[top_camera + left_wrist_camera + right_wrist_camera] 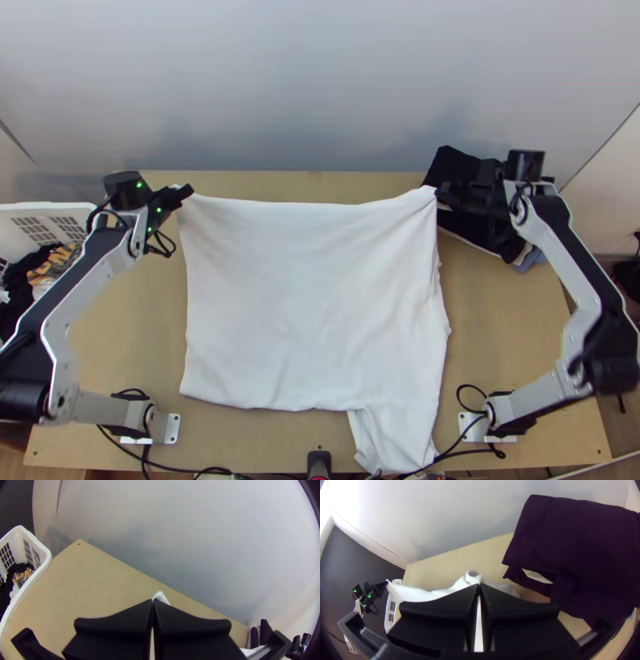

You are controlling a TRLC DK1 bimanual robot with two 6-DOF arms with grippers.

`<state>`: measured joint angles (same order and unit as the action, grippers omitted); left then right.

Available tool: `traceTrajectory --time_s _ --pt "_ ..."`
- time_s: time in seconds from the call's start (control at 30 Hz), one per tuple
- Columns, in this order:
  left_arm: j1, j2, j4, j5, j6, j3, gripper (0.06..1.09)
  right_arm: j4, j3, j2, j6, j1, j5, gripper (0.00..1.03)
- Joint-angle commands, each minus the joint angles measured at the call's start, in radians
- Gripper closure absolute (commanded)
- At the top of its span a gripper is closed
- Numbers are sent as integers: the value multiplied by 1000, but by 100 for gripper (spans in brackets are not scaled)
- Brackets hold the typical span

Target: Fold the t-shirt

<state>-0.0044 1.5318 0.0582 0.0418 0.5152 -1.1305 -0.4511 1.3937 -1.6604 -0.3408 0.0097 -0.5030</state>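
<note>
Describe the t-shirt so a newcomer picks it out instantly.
Find the light wooden table and look at its middle. The t-shirt stretches from left hand to right hand. Unlike the dark folded clothes at far right, it is white and spread wide.

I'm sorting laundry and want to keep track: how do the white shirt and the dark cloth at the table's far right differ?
The white shirt is pale, while the dark cloth is nearly black. The white shirt is spread wide; the dark cloth is folded up compactly. The white shirt's far corners are gripped by the left hand and right hand; the dark cloth is in neither. Both are fabric.
</note>
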Motion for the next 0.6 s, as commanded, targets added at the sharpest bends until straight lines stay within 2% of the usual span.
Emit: traceTrajectory --time_s 0.0,0.13,0.47,0.57 --pt "20 140 -3 1 -4 -100 105 -162 197 -206 -7 -5 17 100" --pt "41 195 -3 1 -6 -158 105 -276 335 -322 -7 7 52 100" --pt "76 327 8 4 -6 -288 105 -325 519 -450 -60 55 87 100" --pt "83 349 8 4 -6 -316 105 -324 565 -480 -60 79 135 100"
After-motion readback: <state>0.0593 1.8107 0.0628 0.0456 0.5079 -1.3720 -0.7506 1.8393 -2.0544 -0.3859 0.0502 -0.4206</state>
